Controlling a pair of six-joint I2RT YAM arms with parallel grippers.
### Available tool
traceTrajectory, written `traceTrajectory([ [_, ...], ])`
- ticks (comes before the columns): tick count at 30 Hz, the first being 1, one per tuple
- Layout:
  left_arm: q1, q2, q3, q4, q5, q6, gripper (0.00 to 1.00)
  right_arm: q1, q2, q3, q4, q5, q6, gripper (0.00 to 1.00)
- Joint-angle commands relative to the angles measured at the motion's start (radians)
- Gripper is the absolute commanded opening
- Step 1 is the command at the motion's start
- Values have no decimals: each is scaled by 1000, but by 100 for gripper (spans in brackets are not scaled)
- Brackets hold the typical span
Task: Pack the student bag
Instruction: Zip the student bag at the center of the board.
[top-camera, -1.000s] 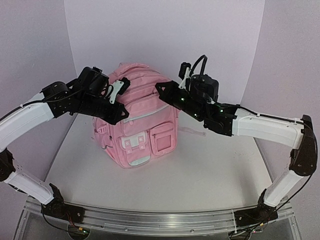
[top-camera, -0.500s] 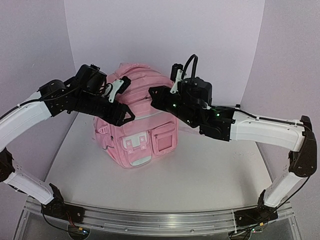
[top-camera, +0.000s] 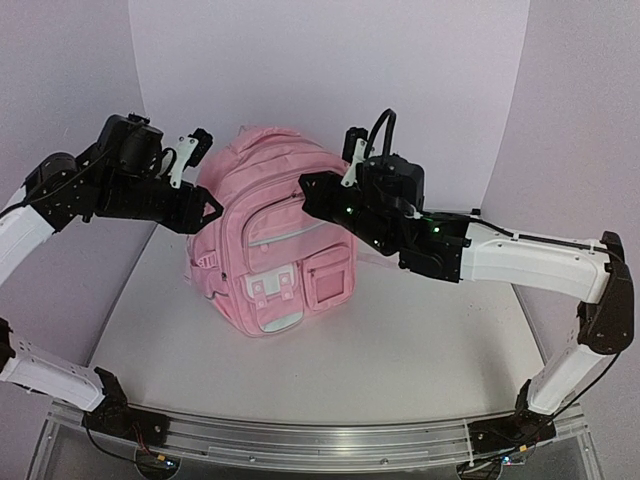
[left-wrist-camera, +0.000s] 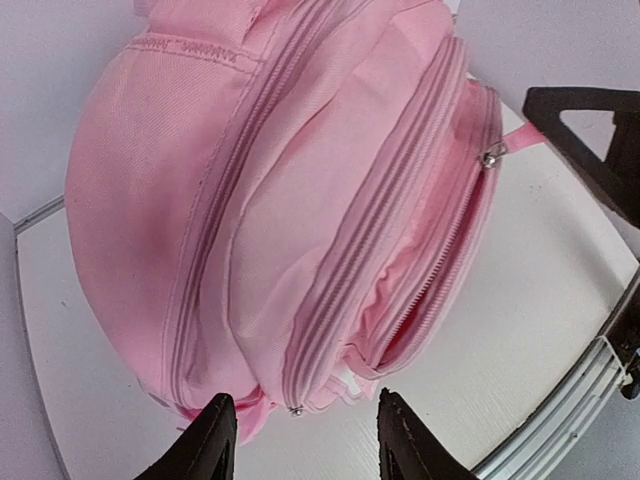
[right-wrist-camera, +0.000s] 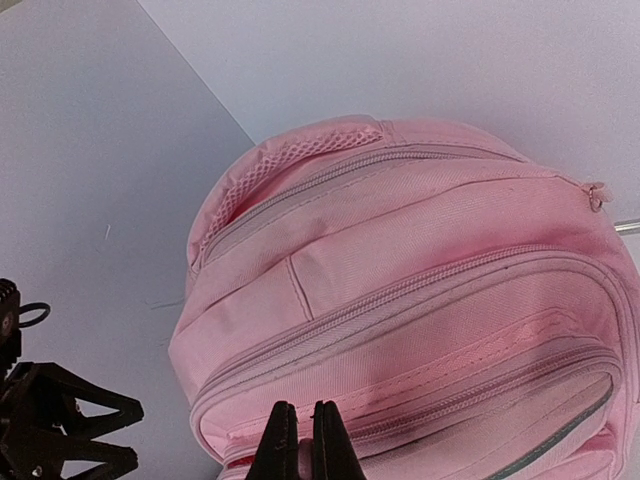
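Note:
The student bag is a light-pink backpack standing upright at the middle of the white table, front pockets facing the near edge. My left gripper hangs open just left of the bag's upper side, touching nothing. In the left wrist view its fingers frame the bag from above, and a front compartment gapes partly unzipped. My right gripper is shut on a pink zip pull tab at the bag's top right. The left wrist view shows that gripper just off the bag.
Pale purple walls close in the back and both sides of the table. An aluminium rail with both arm bases runs along the near edge. The right arm's white forearm stretches over the table's right part.
My left gripper has opened and drawn back to the left, off the bag's top. The right gripper moved left along the bag's top with the zip pull, then stayed still.

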Motion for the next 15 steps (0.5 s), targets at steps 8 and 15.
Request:
traceTrajectory([
  [8, 45, 78, 17, 84, 15, 82, 56, 5, -72, 40, 56, 14, -2, 0],
  [15, 50, 140, 5, 155, 145, 119, 28, 5, -73, 75, 31, 28, -68, 0],
])
